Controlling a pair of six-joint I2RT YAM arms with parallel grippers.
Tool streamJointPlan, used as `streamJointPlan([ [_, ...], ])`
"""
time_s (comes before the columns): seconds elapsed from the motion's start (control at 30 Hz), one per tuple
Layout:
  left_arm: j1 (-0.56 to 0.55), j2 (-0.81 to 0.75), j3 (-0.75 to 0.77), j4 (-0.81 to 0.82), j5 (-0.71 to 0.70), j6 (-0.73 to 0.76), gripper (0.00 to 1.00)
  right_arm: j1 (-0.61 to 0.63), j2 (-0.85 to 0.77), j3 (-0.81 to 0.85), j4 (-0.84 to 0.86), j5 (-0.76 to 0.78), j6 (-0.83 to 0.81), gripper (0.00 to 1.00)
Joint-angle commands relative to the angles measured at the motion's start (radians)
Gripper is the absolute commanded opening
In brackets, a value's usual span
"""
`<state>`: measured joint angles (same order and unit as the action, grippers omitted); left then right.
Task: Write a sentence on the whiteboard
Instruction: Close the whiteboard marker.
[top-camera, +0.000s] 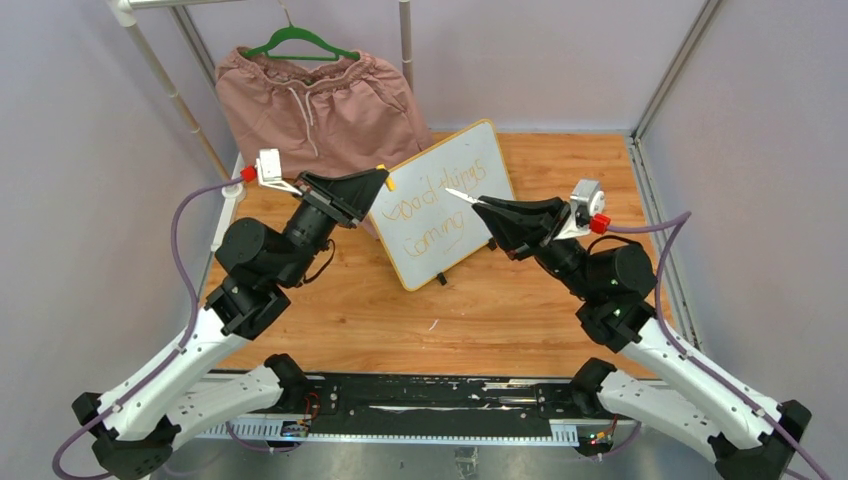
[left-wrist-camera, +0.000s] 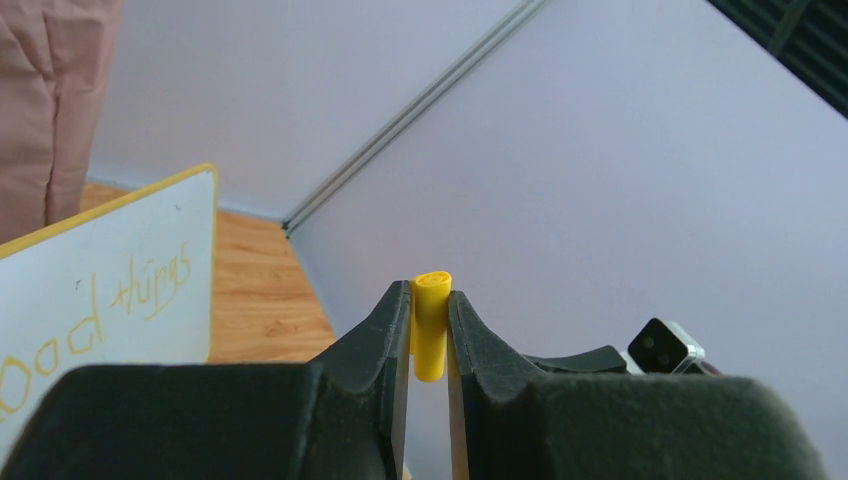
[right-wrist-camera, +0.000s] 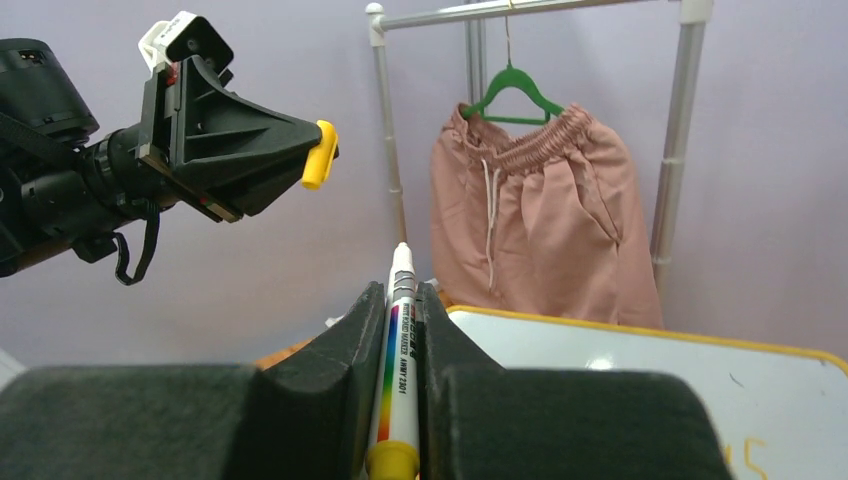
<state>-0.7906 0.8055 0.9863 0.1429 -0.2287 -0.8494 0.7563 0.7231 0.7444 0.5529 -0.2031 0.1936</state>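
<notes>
Two arms reach in over the wooden bench (top-camera: 500, 310). On the left, the left end effector (top-camera: 385, 178) pinches a small yellow cap (top-camera: 390, 181) in a narrow grip. Behind it, pink shorts (top-camera: 320, 105) hang on a green hanger (top-camera: 298, 42).

In the middle of the bench stands the whiteboard (top-camera: 480, 165). It rests on its long edge and leans back, and its white face looks toward the arms. Its long side runs from near left to far right. It has a thin yellow frame and round corners. The sentence (top-camera: 435, 215) is thin orange writing in two lines, "good things" over "coming", slanting up to the right along the board.

On the right, the right end effector (top-camera: 478, 203) is closed tight on a marker (top-camera: 462, 196). The marker's tip points left, over the board. I cannot tell if it touches.
</notes>
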Motion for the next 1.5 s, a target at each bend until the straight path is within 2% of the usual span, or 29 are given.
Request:
streamJointPlan([
  [0.0, -0.007, -0.055, -0.022, 0.111, -0.028, -0.015, 0.00, 0.105, 0.030, 0.046, 0.184, 0.095, -0.118, 0.00],
  [0.27, -0.007, -0.080, -0.016, 0.125, -0.027, -0.058, 0.00, 0.287, 0.044, 0.020, 0.295, 0.174, -0.246, 0.00],
  [0.6, -0.007, -0.050, 0.038, 0.163, 0.005, -0.108, 0.00, 0.450, 0.191, 0.082, 0.447, 0.174, -0.370, 0.00],
  [0.8, -0.007, -0.045, 0.055, 0.182, -0.017, -0.162, 0.00, 0.550, 0.289, 0.112, 0.568, 0.202, -0.629, 0.00],
  [0.97, -0.007, -0.057, 0.064, 0.182, -0.043, -0.190, 0.00, 0.640, 0.351, 0.112, 0.646, 0.256, -0.933, 0.00],
  [1.17, -0.007, -0.068, 0.049, 0.181, -0.055, -0.217, 0.00, 0.684, 0.432, 0.093, 0.769, 0.275, -1.229, 0.00],
  [1.3, -0.007, -0.077, 0.040, 0.182, -0.056, -0.234, 0.00, 0.684, 0.456, 0.097, 0.814, 0.290, -1.281, 0.00],
  [1.47, -0.007, -0.077, 0.038, 0.182, -0.048, -0.244, 0.00, 0.669, 0.484, 0.125, 0.883, 0.323, -1.216, 0.00],
])
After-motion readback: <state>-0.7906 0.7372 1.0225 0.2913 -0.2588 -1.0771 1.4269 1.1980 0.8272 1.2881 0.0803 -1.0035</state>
